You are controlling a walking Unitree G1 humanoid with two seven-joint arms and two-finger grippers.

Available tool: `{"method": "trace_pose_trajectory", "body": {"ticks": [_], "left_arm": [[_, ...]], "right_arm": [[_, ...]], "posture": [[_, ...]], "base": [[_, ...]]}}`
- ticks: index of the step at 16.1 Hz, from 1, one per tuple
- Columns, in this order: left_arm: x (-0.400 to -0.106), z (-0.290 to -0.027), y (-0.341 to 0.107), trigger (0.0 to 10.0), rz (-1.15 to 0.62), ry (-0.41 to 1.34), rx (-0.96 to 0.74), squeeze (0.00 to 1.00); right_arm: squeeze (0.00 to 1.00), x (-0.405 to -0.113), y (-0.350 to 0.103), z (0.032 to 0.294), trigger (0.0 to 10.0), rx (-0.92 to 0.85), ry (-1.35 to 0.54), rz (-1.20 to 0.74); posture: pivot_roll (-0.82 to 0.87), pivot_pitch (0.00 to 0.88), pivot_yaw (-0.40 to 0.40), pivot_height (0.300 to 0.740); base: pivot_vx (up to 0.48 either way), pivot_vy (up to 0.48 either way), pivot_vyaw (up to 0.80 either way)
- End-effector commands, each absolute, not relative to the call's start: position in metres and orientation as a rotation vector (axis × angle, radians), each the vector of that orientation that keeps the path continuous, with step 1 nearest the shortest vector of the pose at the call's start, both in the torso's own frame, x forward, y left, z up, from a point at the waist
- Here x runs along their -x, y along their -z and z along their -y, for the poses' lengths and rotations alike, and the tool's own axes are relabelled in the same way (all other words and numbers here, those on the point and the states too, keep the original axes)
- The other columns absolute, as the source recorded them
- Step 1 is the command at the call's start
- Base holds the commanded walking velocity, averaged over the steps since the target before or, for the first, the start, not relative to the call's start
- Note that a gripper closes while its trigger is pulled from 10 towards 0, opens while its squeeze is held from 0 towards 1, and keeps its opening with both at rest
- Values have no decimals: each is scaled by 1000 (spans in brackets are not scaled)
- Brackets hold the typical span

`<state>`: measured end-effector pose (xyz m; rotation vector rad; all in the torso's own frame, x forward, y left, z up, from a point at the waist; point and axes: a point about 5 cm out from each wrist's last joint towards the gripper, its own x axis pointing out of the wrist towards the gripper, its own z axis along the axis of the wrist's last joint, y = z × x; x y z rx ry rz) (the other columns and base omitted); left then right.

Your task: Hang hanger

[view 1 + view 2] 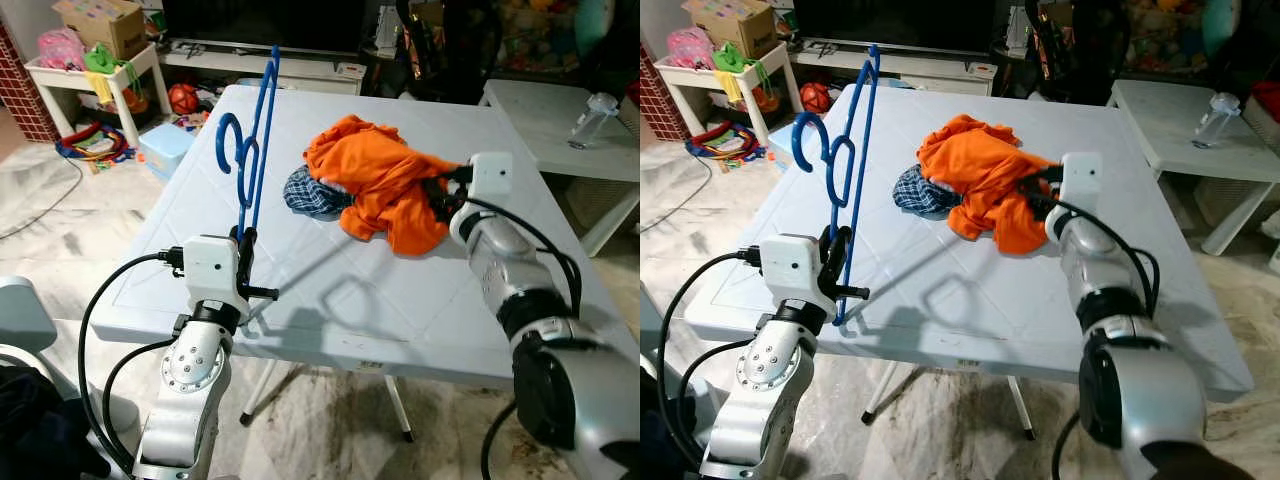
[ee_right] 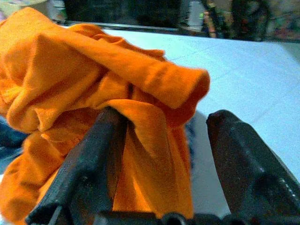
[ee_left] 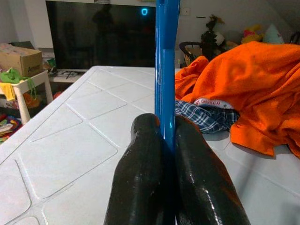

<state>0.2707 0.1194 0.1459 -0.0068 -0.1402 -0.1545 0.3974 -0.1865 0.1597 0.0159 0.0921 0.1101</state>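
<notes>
Your left gripper [image 1: 246, 240] jaws clamped on upright blue hanger [image 1: 254, 140], right gripper [image 2: 164, 140] jaws spread around orange shirt [image 1: 385, 180] on white tabletop [image 1: 330, 290]

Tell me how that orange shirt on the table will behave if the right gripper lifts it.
The orange shirt lies crumpled in soft folds, so it will probably sag and drape, not hold shape. It overlaps the plaid cloth, which might drag along. The right gripper, open with one finger under a fold, may catch only one layer.
</notes>
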Motion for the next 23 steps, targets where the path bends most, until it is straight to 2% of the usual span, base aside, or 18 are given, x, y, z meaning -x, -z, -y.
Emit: {"method": "trace_pose_trajectory", "body": {"ticks": [1,3,5,8,12,15,16,20,21,22,23], "left_arm": [[-269,-118,-134,10000,75,167,0,0],[-267,-118,-132,10000,68,176,-3,0],[-264,-122,-131,10000,62,171,-10,0],[-258,-124,-134,10000,60,195,7,0],[-248,-134,-130,10000,35,180,-19,0],[-249,-137,-128,10000,19,188,-41,0],[-253,-135,-131,10000,28,188,-47,0],[-259,-130,-136,10000,34,225,-41,0],[-259,-130,-138,10000,39,222,-44,0],[-258,-130,-140,10000,43,225,-48,0],[-257,-129,-142,10000,48,229,-57,0]], "right_arm": [[1000,-394,-154,186,10000,36,-157,-118],[1000,-389,-152,196,10000,82,-169,-115],[1000,-384,-165,214,10000,41,-152,-12],[1000,-372,-170,222,10000,21,-183,62],[1000,-334,-174,212,10000,-73,-206,203],[1000,-326,-180,199,10000,-76,-238,221],[1000,-329,-181,197,10000,-145,-219,195],[1000,-330,-190,199,10000,-193,-193,169],[729,-327,-184,196,10000,-210,-172,146],[0,-318,-177,186,10000,-173,-188,130],[0,-311,-174,178,10000,-154,-187,121]], "posture": [[84,50,-57,740],[86,50,-57,740],[85,51,-58,740],[78,52,-56,740],[59,44,-31,740],[52,39,-14,740],[48,29,-2,740],[47,2,15,740],[48,2,18,740],[52,3,15,740],[56,3,10,740]], "base": [[0,0,0],[0,0,0],[0,0,0],[0,0,0],[0,0,0],[0,0,0],[0,0,0],[0,0,0],[0,0,0],[0,0,0],[0,0,0]]}}
